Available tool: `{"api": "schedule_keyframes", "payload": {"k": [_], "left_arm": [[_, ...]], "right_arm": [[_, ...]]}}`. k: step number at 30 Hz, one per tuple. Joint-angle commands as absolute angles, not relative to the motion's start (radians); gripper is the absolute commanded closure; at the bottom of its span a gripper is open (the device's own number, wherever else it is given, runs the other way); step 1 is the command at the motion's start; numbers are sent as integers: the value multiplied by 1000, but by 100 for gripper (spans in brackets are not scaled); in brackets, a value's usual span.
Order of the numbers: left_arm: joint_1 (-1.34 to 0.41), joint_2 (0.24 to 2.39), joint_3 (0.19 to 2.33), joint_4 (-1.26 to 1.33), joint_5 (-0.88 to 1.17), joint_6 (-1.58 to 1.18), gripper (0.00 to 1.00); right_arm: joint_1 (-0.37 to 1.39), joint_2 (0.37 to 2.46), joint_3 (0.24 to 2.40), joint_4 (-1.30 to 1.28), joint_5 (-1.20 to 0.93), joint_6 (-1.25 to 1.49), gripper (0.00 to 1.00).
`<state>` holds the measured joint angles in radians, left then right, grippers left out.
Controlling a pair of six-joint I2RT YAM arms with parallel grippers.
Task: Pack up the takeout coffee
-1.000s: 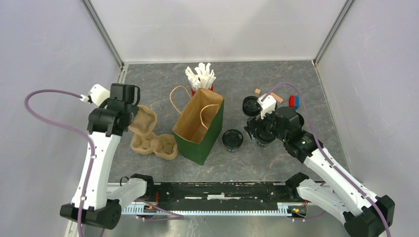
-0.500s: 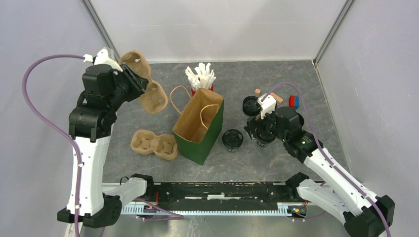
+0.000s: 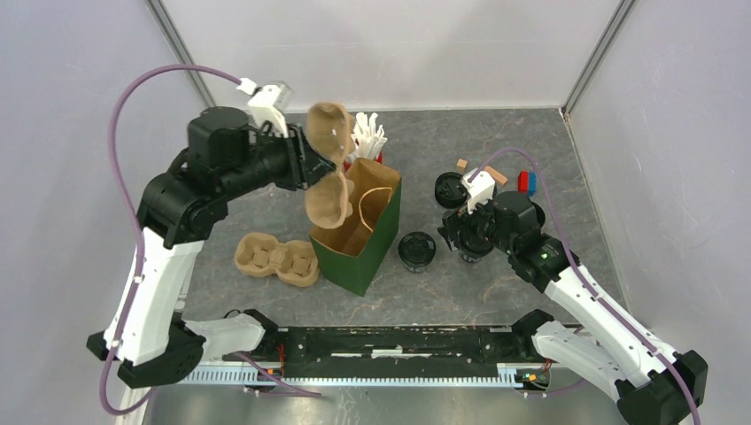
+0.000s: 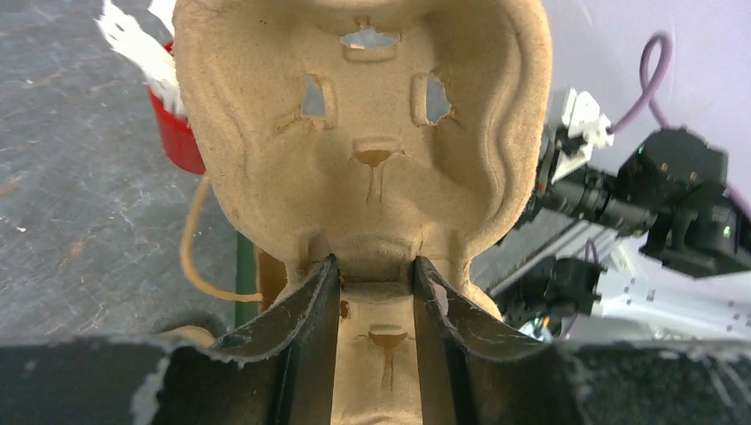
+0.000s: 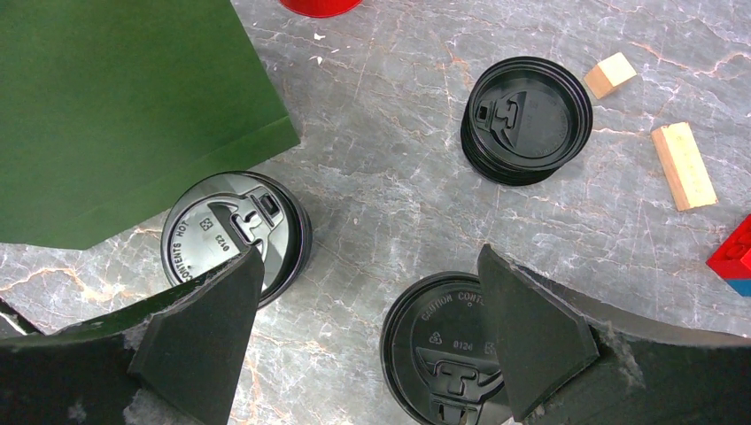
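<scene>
Underneath, grey marbled tabletop point(image 3: 505, 146), pale walls point(image 3: 398, 44).

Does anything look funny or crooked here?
Yes. One brown cup carrier is standing on end in the air, pinched by the left fingers above the green bag, while its twin lies flat on the table.

Black cup point(image 5: 235, 226) upright, lidded; second black cup point(image 5: 443, 341) near, lidded too.
</scene>
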<state>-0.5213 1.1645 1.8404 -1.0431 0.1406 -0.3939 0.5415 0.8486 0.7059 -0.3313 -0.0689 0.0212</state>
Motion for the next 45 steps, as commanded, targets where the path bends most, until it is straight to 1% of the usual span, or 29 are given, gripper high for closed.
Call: {"api": "schedule_keyframes", "payload": {"k": [1,6,9,13,16,17,20,25,30,34,38,45], "left_arm": [[-631,1223,1911,-1119,79,-285,72],[-688,1294,1971,-1184,65,-237,72],[-724,1324,1984,-1213,49,-219,72],[-754,1333,1972,-1226,36,-205,72],[-759,1330,1959,-1226,38,-184,72],[-759,1328,1953,-1226,35,-178,72],[-759,1329,1945,-1235,37,-167,72],[-759,1331,1933,-1235,52,-155,72],[-759,1333,1927,-1233,59,-151,72],[-759,1342,1922,-1237,64,-153,72],[-759,1345,1916,-1240,63,-155,72],[-759,1363,1911,-1241,65,-153,73]], "right_arm": [[541,823,720,-325,-70,32,2],[541,803,735,-338,-70,46,2],[542,778,770,-308,-129,67,2],[542,737,778,-162,-222,124,2],[543,739,814,-92,-269,264,1],[543,739,815,-51,-297,315,4],[553,746,810,118,-383,362,7],[570,813,835,254,-508,180,13],[606,893,841,372,-633,-44,23],[663,924,849,387,-597,-239,23],[682,966,873,403,-648,-329,24],[712,1019,898,388,-644,-407,32]]}}
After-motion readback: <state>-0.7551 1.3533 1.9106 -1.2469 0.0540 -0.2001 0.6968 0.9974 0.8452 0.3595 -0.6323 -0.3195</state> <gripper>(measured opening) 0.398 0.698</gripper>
